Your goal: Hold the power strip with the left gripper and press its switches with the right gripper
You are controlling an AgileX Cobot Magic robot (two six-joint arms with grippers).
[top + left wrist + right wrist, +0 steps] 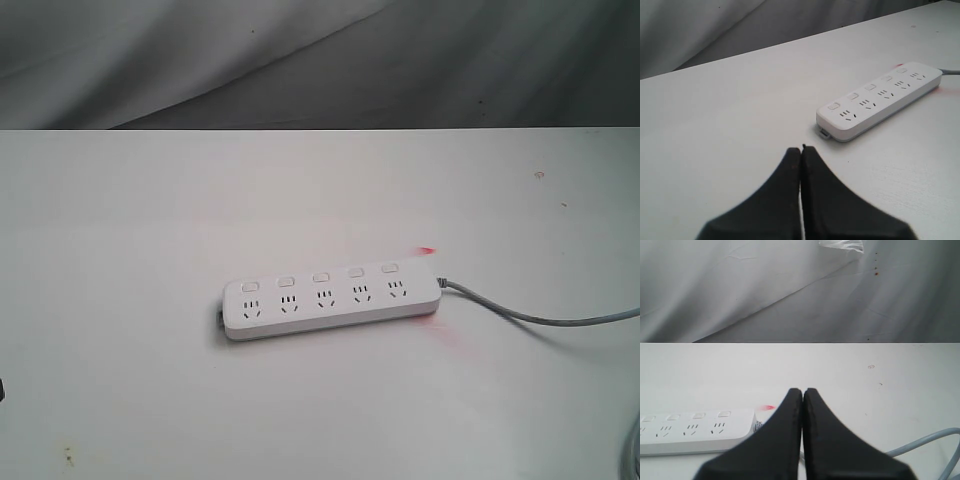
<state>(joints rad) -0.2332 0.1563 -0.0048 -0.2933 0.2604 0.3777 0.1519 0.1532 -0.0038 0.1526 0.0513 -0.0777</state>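
The white power strip (330, 295) lies flat on the white table, slightly slanted, with its grey cord (540, 318) running off to the right. A row of small white switches (320, 277) sits along its far edge. Neither arm shows in the exterior view. In the left wrist view my left gripper (801, 149) is shut and empty, short of the strip's (880, 97) cordless end. My right gripper (803, 391) is also shut and empty, near the strip's (695, 430) cord end, with the cord (935, 437) beside it.
Crumpled grey cloth (300, 60) hangs behind the table's far edge (320, 129). A faint red glow (428, 250) marks the table by the strip's cord end. Small specks (540, 175) dot the table at far right.
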